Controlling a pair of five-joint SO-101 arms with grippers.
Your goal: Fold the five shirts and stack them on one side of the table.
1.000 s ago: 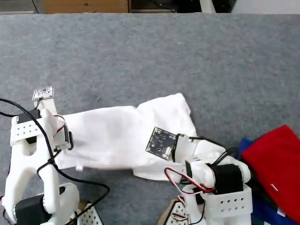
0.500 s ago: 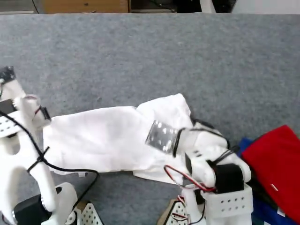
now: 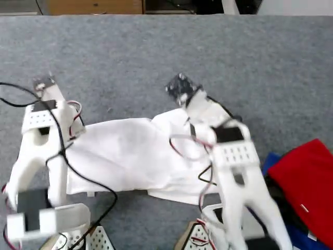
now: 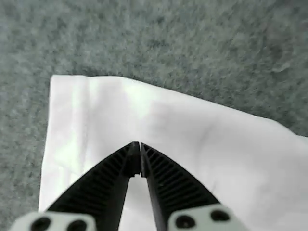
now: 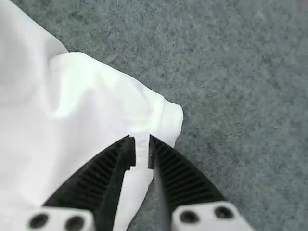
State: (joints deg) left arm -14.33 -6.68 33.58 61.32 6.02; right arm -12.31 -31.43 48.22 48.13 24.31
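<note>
White shirt (image 3: 130,156): your landmark. It lies spread on the grey counter (image 3: 156,57), its long side running from one arm to the other. It is smooth toward the left arm's end, rumpled and doubled over toward the right arm's end.

Left arm (image 3: 44,130): stands at the white shirt's left end, with its wrist over the far corner there.

Left jaws: clenched, tips meeting, no cloth seen between them. They point down at the white shirt just inside its hemmed corner. You cannot tell whether the tips touch the cloth.

Right arm (image 3: 229,151): reaches across the white shirt's right end, up to its far edge.

Right jaws: nearly shut, parted by a narrow gap. They sit over a hemmed end of the white shirt where it meets the counter, and white cloth shows in the gap. You cannot tell whether they press on it.

Red shirt (image 3: 304,174): off the white shirt's right end, past the right arm's base and apart from the white cloth. It lies on top of a blue cloth (image 3: 271,159) and something dark.
</note>
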